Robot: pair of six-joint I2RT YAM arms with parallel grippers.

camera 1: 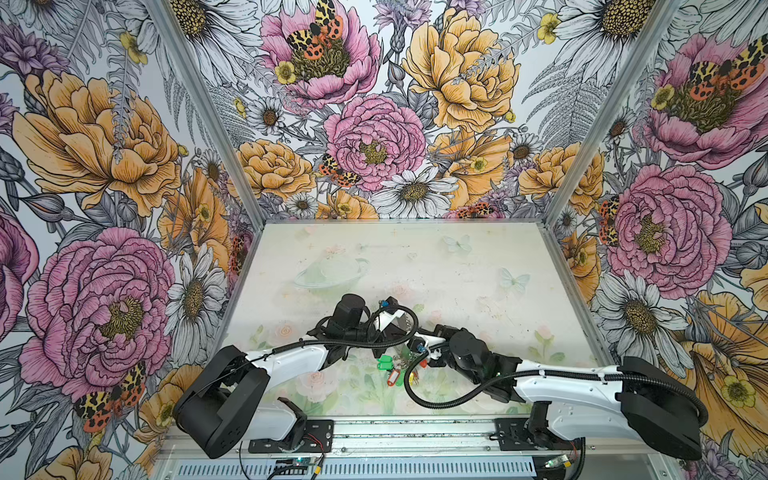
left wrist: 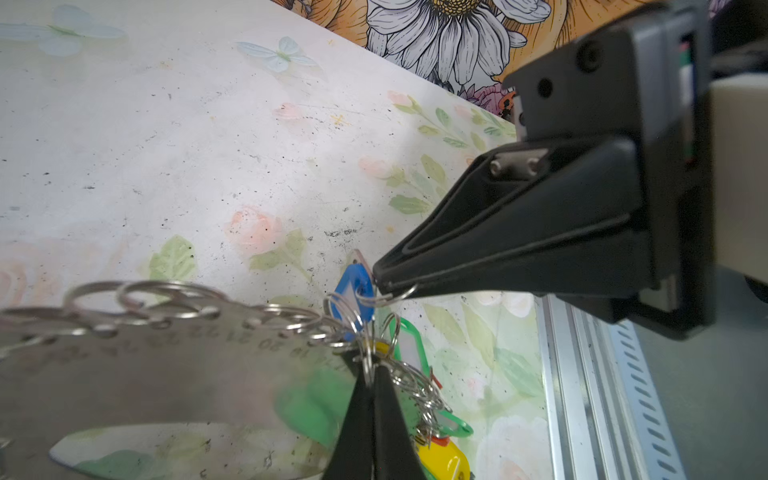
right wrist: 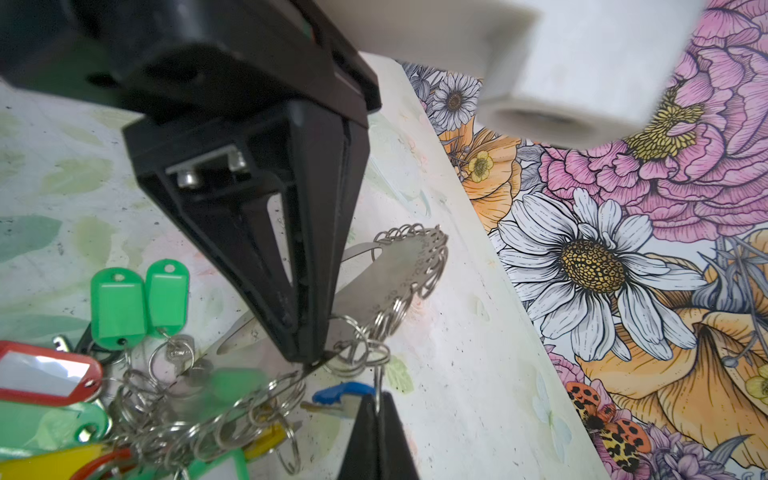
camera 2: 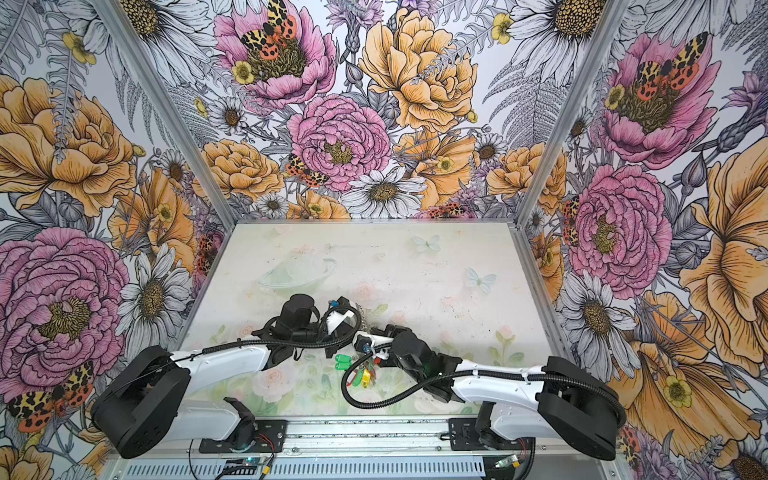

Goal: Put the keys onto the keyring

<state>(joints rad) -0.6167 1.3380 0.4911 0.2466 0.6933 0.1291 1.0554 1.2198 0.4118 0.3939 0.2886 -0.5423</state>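
Only in the wrist views are seen the left gripper (right wrist: pixel 309 359) closed on the flat grey oval metal keyring (right wrist: pixel 386 282), and the right gripper (left wrist: pixel 378 282) pinching the blue-tagged silvery key (left wrist: pixel 353 284) by its wire ring (left wrist: pixel 390 296).

Arm: two, namely left arm (camera 1: pixel 291 357) and right arm (camera 1: pixel 561 374).
Gripper: two, namely left gripper (right wrist: pixel 309 359) and right gripper (left wrist: pixel 376 282).
Table (camera 1: pixel 457 270): one.
Keyring (right wrist: pixel 386 282): one.
Wire ring (left wrist: pixel 174 293): too many to count, both along the keyring's edge and tangled in the bunch.
Blue tag (left wrist: pixel 353 291): one.
Green tag (right wrist: pixel 118 307): two stand clear side by side. At least two more sit in the bunch, and the full number is unclear.
Red tag (right wrist: pixel 41 374): one plain. A second red edge shows in the bunch.
Yellow tag (right wrist: pixel 45 463): two.
Key (right wrist: pixel 179 353): one plain, and any others in the bunch cannot be counted.
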